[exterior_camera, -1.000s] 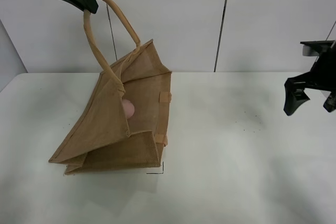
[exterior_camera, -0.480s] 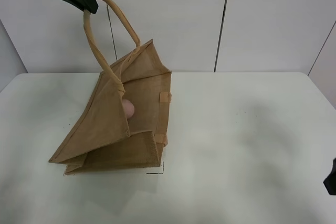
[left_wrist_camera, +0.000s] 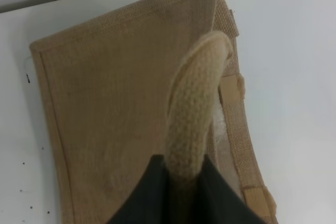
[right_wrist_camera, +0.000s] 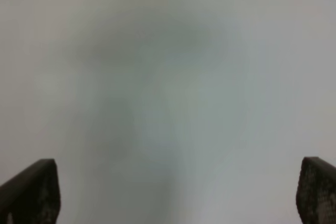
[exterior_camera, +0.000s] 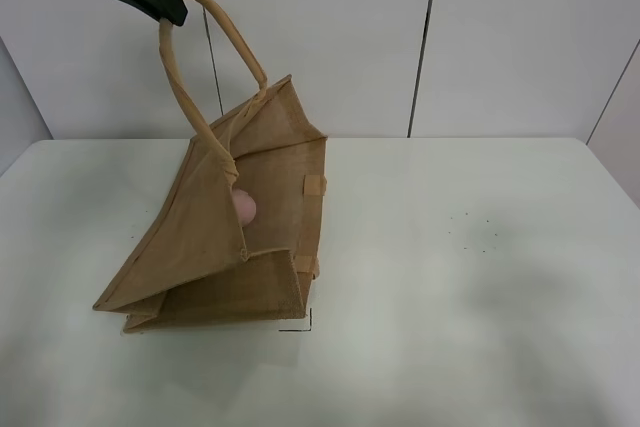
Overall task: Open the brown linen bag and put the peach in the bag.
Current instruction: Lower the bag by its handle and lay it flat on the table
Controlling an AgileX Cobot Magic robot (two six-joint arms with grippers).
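The peach [exterior_camera: 245, 208] sits inside the brown linen bag [exterior_camera: 215, 247]. A pink curve of it shows through the bag's open mouth, partly hidden behind the near panel. The bag rests on the white table [exterior_camera: 480, 247], base edge down, with its mouth side pulled up at a slant. Its beige loop handle [exterior_camera: 166, 47] rises from the mouth to the left gripper [exterior_camera: 165, 2], which hangs well above the bag and the peach, clamped on the top of the loop. The left wrist view shows its dark fingers [left_wrist_camera: 144, 198] pinching the woven cord from both sides. The right gripper [right_wrist_camera: 176, 195] shows only in its own wrist view. Its fingertips stand wide apart with nothing between them, over a blurred pale surface, and its place relative to the bag cannot be told.
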